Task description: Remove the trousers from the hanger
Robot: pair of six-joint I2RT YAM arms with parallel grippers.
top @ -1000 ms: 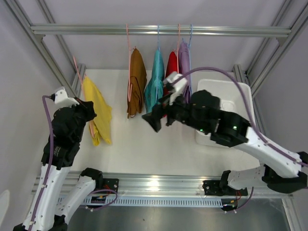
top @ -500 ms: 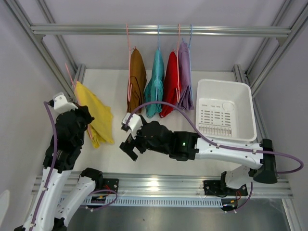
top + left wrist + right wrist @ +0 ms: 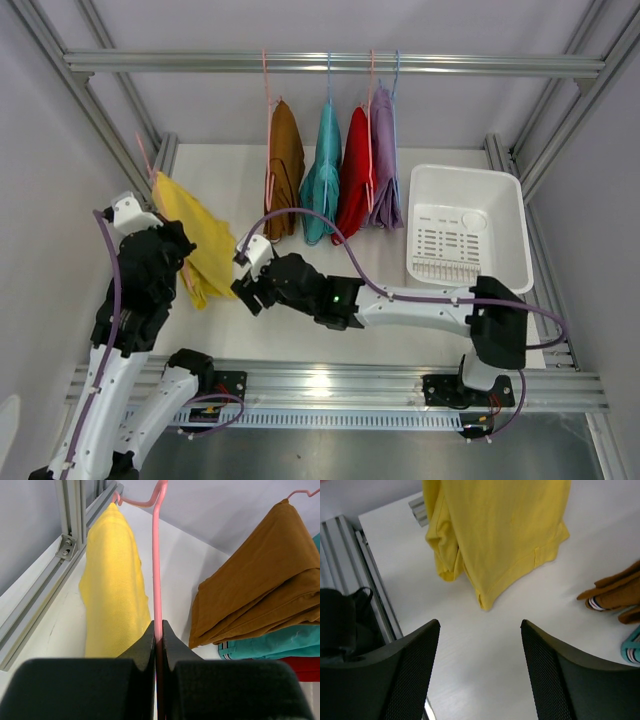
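As seen from the top external camera, four of the trousers are hung in a row from the far rail (image 3: 330, 63): the brown trousers (image 3: 285, 170), the teal trousers (image 3: 323, 175), the red trousers (image 3: 355, 175) and the lavender trousers (image 3: 384, 165), pressed close together. The yellow trousers (image 3: 195, 240) are held apart from them at the left, draped over a pink hanger (image 3: 146, 158) that is tilted away from the rail. The left gripper (image 3: 178, 250) is placed at the middle of that hanger. The right gripper (image 3: 248, 290) is stretched across the table (image 3: 300, 340) to the left, just beside the lower hem of the yellow trousers. A white basket (image 3: 520, 230) is set at the far right, well apart from both grippers.

In the left wrist view, the fingers (image 3: 145, 645) are clenched on the thin pink wire of the hanger, which runs straight up the middle. The yellow cloth is hung to its left beside the aluminium frame (image 3: 70, 520); the brown, teal and red garments are stacked at the right.

In the right wrist view, the jaws are spread wide with nothing between them, only bare table. The lower edge of the yellow trousers is seen beyond the fingertips (image 3: 432, 627), not touched. Brown and teal hems are cut off at the right edge.
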